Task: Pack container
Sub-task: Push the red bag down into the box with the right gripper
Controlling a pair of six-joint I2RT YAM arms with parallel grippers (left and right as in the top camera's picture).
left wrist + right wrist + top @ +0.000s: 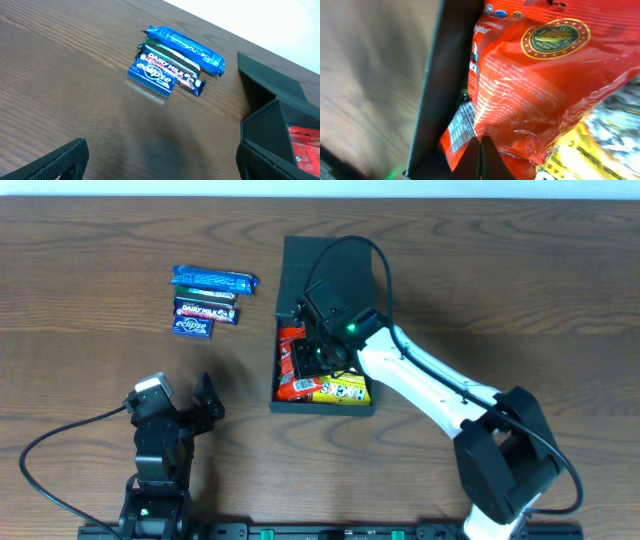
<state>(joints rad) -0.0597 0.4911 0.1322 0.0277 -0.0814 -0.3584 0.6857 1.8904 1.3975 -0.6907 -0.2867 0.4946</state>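
Container point(305, 270) mid-table point(90, 310), long axis running near-to-far, flap lid at the far end. Right tool point(481, 150) clenched inside it, tips against red packet point(535, 90); contact visible in right wrist view only. Left tool point(161, 159) released.

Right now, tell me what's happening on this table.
The right gripper is down in the open container, shut on what looks like the edge of a red packet that lies next to a yellow packet. The left gripper hovers open and empty over the table. Four snack bars lie on the table left of the container, not yet packed.
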